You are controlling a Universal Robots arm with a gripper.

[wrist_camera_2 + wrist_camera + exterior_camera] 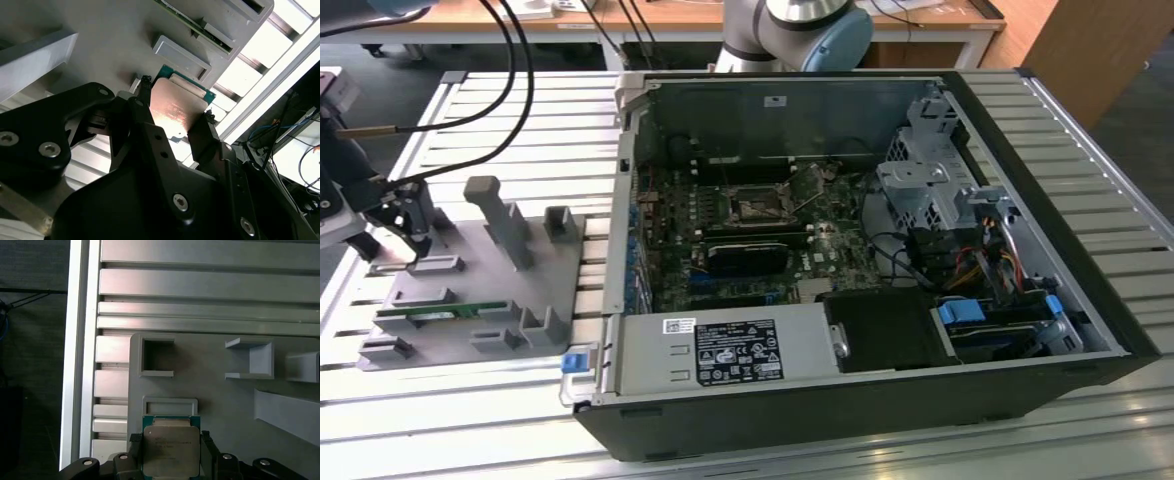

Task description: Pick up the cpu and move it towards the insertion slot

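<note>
The cpu [171, 451], a flat silver square with a thin green rim, sits between my gripper's [171, 442] two black fingers, just above the grey fixture plate [220, 405]. In the second wrist view the fingers [201, 131] press against opposite edges of the cpu [172, 107], so the gripper is shut on it. In the exterior view my gripper [403, 240] is at the far left over the fixture plate [487, 290]. The insertion slot [754, 206], a black square socket in a silvery frame, lies on the motherboard inside the open computer case, well to the exterior view's right of my gripper.
The grey plate carries upright holders [500, 215] and a green memory stick [434, 315]. The case wall [624, 200] stands between the plate and the motherboard. Black cables [507, 90] hang over the slatted aluminium table [480, 400]. A power supply [720, 352] fills the case's near side.
</note>
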